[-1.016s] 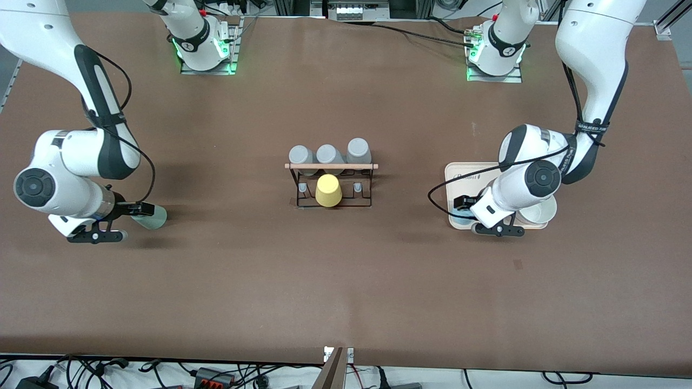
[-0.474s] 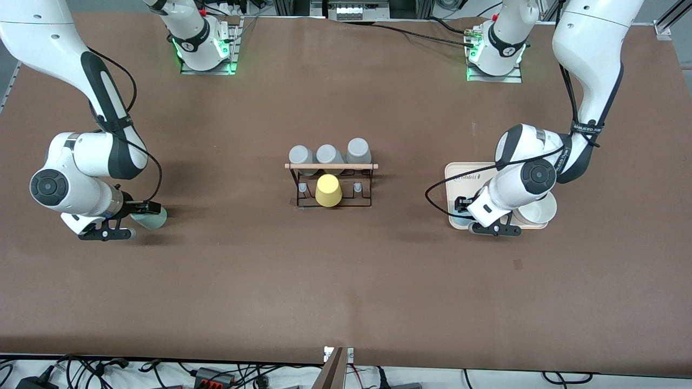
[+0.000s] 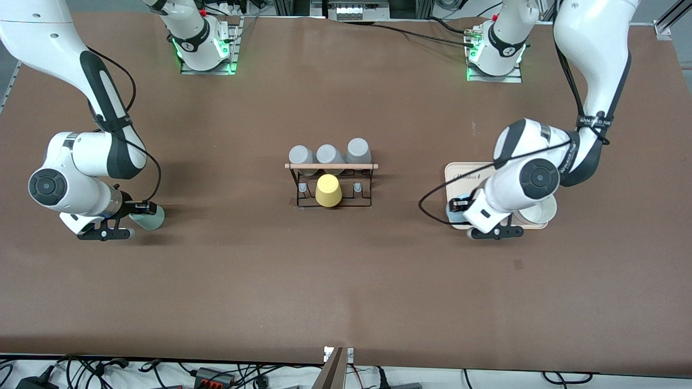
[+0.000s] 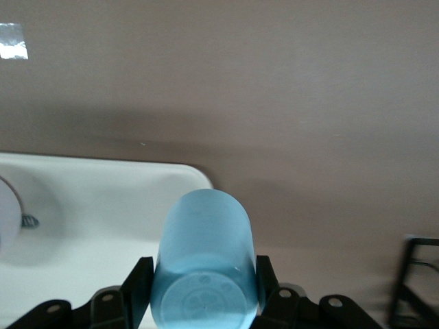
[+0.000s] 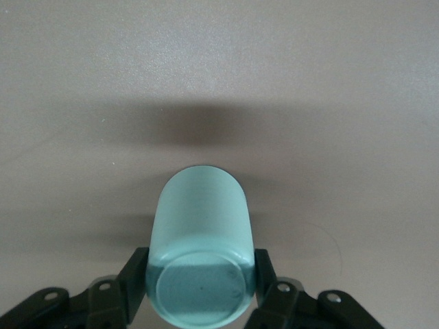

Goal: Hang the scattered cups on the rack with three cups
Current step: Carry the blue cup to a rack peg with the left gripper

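Note:
The pale mint-green cup (image 3: 152, 218) is upside down at the right arm's end of the table, with my right gripper (image 3: 141, 211) shut on it. In the right wrist view the cup (image 5: 201, 226) shows its base between the black fingers (image 5: 135, 277). My left gripper (image 3: 458, 207) is shut on the light blue cup (image 3: 453, 214), which is also upside down, over the corner of the cream tray (image 3: 469, 174). The left wrist view shows this cup (image 4: 204, 253) clamped between both fingers (image 4: 138, 286). The black wire rack (image 3: 330, 183) stands mid-table and carries three grey cups (image 3: 328, 155) and a yellow cup (image 3: 328, 190).
A white bowl (image 3: 538, 213) sits on the cream tray under the left arm. A wooden rod (image 3: 331, 166) crosses the rack's top, and two grey-tipped pegs (image 3: 357, 187) flank the yellow cup. One corner of the rack (image 4: 415, 284) shows in the left wrist view.
Both grippers have closed on their cups. The right arm has lowered slightly. The left gripper has lifted the blue cup over the tray's corner.

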### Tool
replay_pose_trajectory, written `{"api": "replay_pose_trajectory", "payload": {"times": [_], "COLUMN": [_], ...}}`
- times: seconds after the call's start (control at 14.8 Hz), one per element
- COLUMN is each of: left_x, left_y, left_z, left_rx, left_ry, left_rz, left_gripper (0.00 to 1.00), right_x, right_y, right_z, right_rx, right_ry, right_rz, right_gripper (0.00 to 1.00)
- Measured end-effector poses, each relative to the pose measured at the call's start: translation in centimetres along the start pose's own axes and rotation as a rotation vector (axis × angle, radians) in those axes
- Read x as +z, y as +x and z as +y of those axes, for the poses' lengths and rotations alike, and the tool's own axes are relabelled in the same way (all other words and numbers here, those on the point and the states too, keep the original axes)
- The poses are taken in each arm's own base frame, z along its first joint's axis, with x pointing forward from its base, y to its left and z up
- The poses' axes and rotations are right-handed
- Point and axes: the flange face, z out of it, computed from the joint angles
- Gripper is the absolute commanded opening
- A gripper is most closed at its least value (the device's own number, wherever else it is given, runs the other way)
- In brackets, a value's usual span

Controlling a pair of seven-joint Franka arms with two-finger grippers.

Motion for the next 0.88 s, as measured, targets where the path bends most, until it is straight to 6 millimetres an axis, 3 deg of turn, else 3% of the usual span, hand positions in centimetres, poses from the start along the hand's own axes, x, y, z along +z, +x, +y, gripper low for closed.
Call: {"api": "replay_pose_trajectory", "payload": {"times": [0.2, 0.34, 0.54, 0.74, 0.88], "left_x": [-3.1, -3.9, -4.3, -3.4, -2.7], "left_y": [-2.3, -2.5, -2.5, -4.2, -4.5], "left_z": [6.6, 8.1, 9.8, 13.5, 14.7], "left_rx": [-0.162, -0.278, -0.444, -0.53, -0.569], "left_ry": [-0.101, -0.194, -0.285, -0.274, -0.271], "left_rz": [-0.029, -0.086, -0.172, -0.212, -0.232], "left_gripper": [0.01, 0.01, 0.01, 0.01, 0.01], "right_x": [-0.5, -1.8, -5.6, -10.1, -12.6], "right_y": [0.2, 0.7, 1.5, 2.2, 2.3], "right_z": [-0.2, -0.3, -0.7, -1.9, -2.1], "right_rx": [-0.003, -0.005, -0.01, -0.007, 0.003], "right_ry": [0.0, -0.001, 0.0, 0.038, 0.069], "right_rz": [0.01, 0.017, -0.005, -0.031, -0.042], "right_gripper": [0.45, 0.45, 0.45, 0.45, 0.45]}}
